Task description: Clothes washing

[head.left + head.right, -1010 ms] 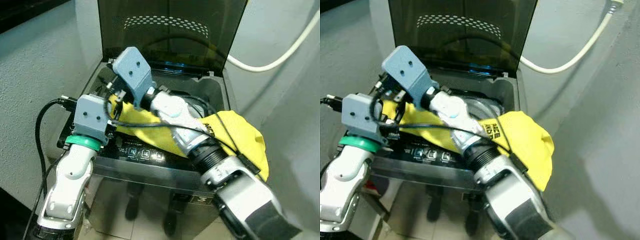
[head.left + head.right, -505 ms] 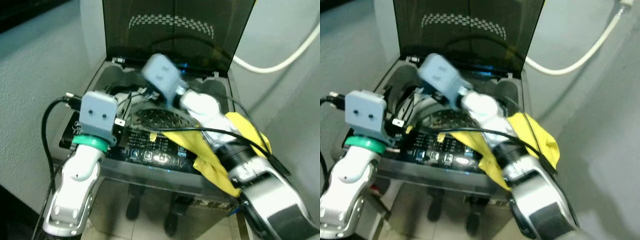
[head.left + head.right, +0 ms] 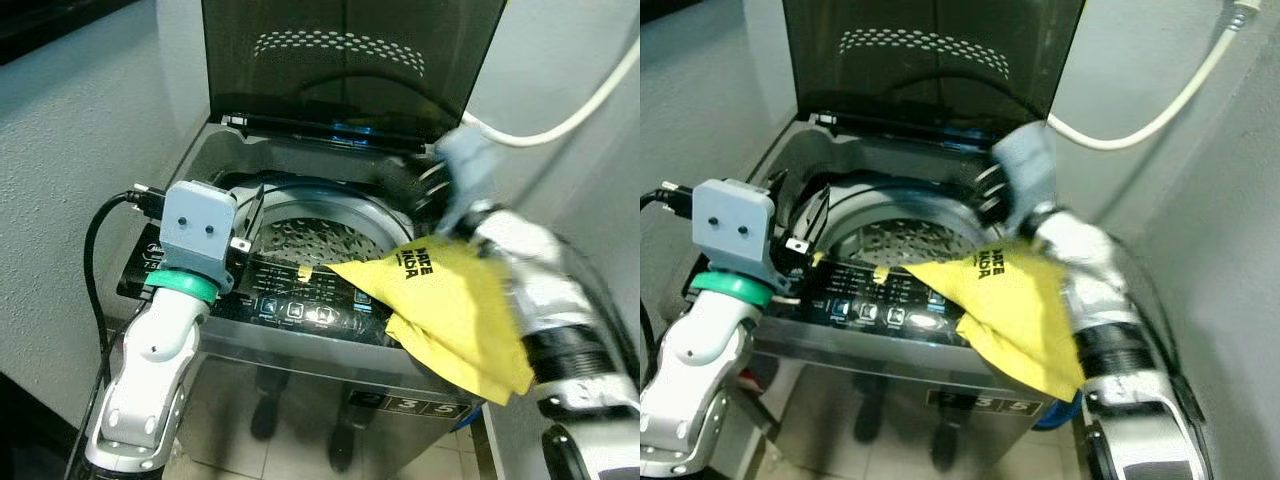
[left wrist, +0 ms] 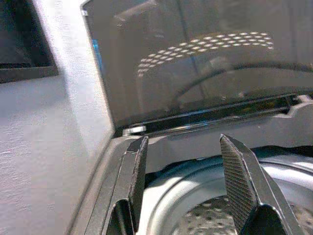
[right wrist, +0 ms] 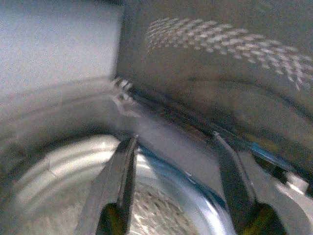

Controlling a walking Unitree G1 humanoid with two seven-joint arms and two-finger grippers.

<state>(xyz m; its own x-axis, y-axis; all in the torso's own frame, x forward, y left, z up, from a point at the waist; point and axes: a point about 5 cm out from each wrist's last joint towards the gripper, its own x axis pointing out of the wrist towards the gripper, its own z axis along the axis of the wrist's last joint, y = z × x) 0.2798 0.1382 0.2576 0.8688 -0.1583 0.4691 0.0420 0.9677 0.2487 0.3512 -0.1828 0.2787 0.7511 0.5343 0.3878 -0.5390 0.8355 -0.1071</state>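
Note:
The top-loading washing machine point(image 3: 300, 345) stands before me with its dark lid point(image 3: 350, 60) raised and its perforated drum point(image 3: 320, 225) bare. A yellow garment point(image 3: 450, 300) with black print lies draped over the machine's front right corner, under my right forearm. My right gripper point(image 3: 408, 185), blurred, hovers over the back right rim of the drum; its wrist view has it open point(image 5: 173, 138) with nothing between the fingers. My left gripper point(image 3: 245, 210) stays at the drum's left rim, open point(image 4: 183, 144) and holding nothing.
The lit control panel point(image 3: 290, 300) runs along the machine's front edge. A white hose point(image 3: 560, 120) hangs across the wall at the right. A black cable point(image 3: 95, 260) loops beside my left arm. Grey walls close in on both sides.
My right arm swung from the drum's left side across to its back right. The yellow garment went with it off the drum and now hangs at the front right.

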